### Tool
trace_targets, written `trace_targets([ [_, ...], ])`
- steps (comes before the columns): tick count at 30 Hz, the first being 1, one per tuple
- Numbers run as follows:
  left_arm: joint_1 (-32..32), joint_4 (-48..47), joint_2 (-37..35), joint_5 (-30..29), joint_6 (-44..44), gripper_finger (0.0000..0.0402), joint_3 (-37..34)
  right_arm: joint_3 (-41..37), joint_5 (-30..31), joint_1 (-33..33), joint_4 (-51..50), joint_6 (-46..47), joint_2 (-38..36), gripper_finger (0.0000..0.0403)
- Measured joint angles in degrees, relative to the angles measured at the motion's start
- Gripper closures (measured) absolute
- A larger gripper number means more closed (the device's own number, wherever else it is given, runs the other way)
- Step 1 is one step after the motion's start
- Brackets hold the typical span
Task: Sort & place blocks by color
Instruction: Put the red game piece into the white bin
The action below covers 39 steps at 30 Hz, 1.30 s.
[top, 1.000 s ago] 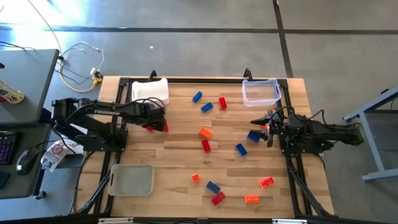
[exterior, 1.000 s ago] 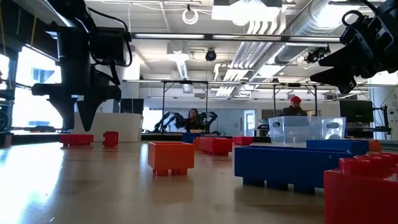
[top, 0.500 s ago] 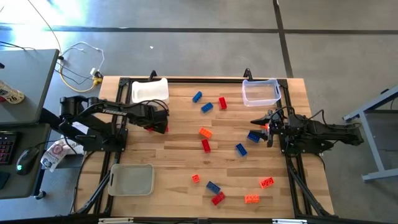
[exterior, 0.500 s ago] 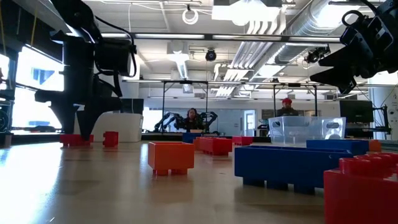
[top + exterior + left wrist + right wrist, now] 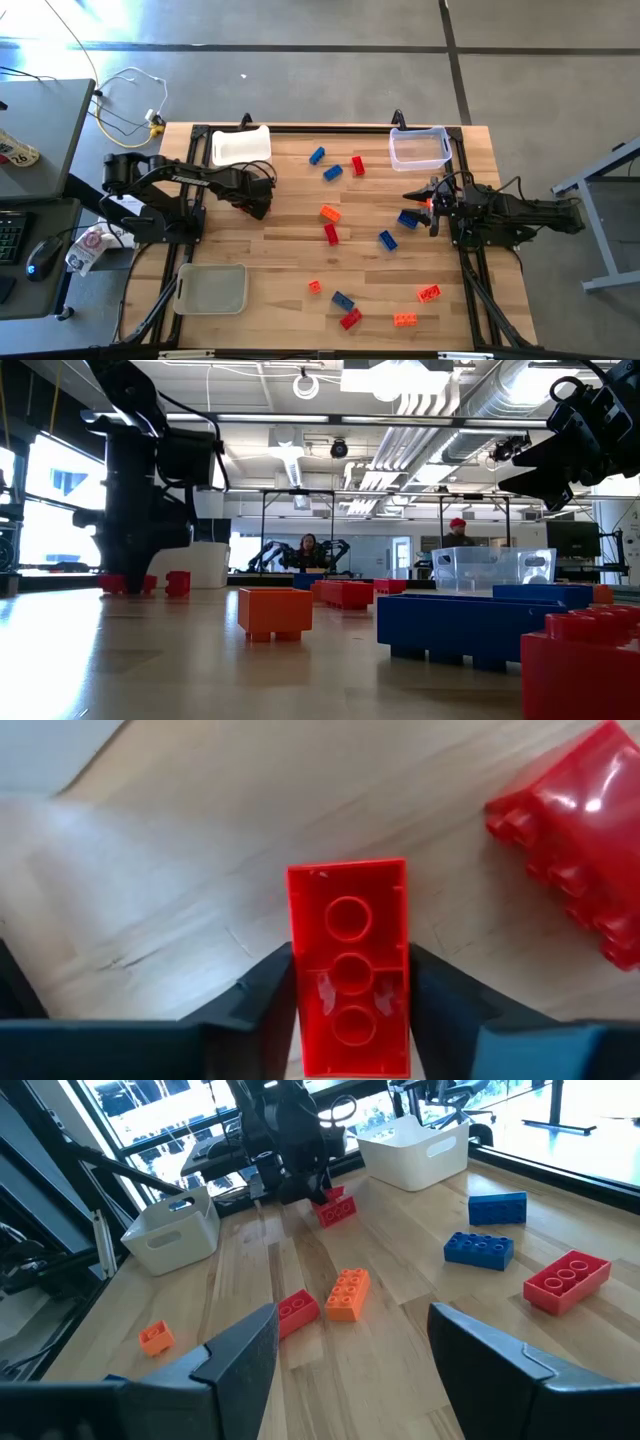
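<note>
Three whitish rectangular plastic trays sit on the light wooden slatted table (image 5: pixel 290 250): an opaque one (image 5: pixel 241 146) at the far left, a matching one (image 5: pixel 212 288) near left and a clear-walled one (image 5: pixel 419 148) far right, none showing anything inside. The word "TROSSEN" can be read on the left arm. Small studded red, blue and orange plastic bricks (image 5: pixel 331 233) lie scattered mid-table; the left gripper (image 5: pixel 350 1010) pinches a red three-hole brick (image 5: pixel 350 965) on the wood below the far-left tray, beside another red brick (image 5: pixel 570 860), while the right gripper (image 5: pixel 350 1350) hovers spread at the right edge.

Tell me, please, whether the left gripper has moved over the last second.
Yes. The left gripper has dropped down over a red block on the table, below the white tray in the high view; its fingers now flank that block.
</note>
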Motion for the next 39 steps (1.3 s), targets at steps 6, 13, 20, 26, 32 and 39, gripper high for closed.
trace_targets([
  [6,-0.02,0.05,-0.03,-0.10,4.01,0.0293,-0.07,0.00,0.00,0.02,0.02,0.00,0.02,0.0159],
  [13,-0.07,1.33,-4.97,0.52,5.91,0.0293,-0.42,0.02,0.00,0.00,0.02,0.00,0.02,0.0159],
  [20,0.07,5.19,-15.21,3.26,9.98,0.0293,-0.39,0.02,0.00,0.00,0.00,-0.01,0.00,0.0159],
  [26,3.46,11.22,-24.18,-0.12,15.21,0.0293,-0.35,0.02,0.00,0.00,0.00,0.00,0.01,0.0159],
  [32,9.56,19.12,-28.95,-2.82,23.04,0.0285,-0.31,0.01,0.00,0.00,0.01,0.00,0.02,0.0159],
  [39,17.40,26.16,-28.62,-2.86,35.97,0.0286,-0.28,0.00,0.00,0.02,0.00,0.00,0.00,0.0159],
])
